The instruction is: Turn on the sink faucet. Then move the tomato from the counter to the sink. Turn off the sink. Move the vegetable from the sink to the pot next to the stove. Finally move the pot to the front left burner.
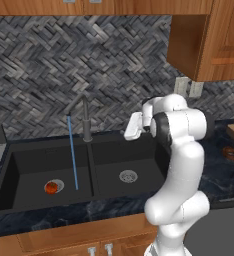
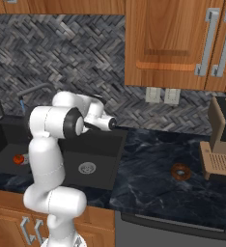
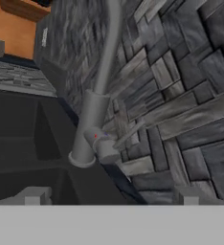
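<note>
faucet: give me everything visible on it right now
The faucet is a dark grey, metal-looking fixture standing upright on the counter behind the divider of the double sink. It has a cylindrical base, a tall neck, and a spout swung toward the left basin. A short side handle juts from the base, with small red and blue marks. It is running: a thin blue stream falls into the left basin beside the tomato. Nothing touches it.

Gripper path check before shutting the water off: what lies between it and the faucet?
Nothing: in the hand view, bare gap from the open gripper to the faucet handle.
</note>
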Controlling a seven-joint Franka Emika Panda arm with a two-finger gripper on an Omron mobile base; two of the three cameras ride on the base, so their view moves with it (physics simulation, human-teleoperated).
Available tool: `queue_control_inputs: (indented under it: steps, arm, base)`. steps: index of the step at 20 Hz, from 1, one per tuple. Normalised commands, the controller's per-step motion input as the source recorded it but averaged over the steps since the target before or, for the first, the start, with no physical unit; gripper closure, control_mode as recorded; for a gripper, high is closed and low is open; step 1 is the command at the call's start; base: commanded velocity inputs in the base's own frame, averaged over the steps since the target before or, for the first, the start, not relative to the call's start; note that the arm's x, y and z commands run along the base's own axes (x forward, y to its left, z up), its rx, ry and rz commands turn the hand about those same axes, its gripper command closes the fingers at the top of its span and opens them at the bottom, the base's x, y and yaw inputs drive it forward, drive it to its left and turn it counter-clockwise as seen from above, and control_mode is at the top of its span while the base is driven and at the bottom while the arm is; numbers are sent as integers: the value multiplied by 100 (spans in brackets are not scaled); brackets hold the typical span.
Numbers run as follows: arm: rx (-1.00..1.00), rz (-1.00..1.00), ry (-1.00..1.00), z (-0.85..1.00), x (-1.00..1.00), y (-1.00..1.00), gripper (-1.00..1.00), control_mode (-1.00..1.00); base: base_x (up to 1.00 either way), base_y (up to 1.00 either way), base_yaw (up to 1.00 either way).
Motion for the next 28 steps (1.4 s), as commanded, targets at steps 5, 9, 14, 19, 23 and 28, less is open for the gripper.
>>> queue_control_inputs:
  steps: [5, 9, 14, 19, 23, 28]
  arm:
    - [0, 8, -2, 0, 24, 28, -100, -100]
    - [0, 7, -1, 0, 7, 38, -100, -100]
    - [0, 6, 0, 0, 13, 35, -100, -100]
    - [0, 4, 0, 0, 29, 36, -100, -100]
    - [0, 4, 0, 0, 29, 16, -100, -100]
    - [4, 2, 1, -1, 16, 0, -100, -100]
  base:
    - [0, 0, 0]
    - [0, 0, 0]
    - [0, 0, 0]
    - [0, 0, 0]
    - [0, 0, 0]
    - [0, 0, 0]
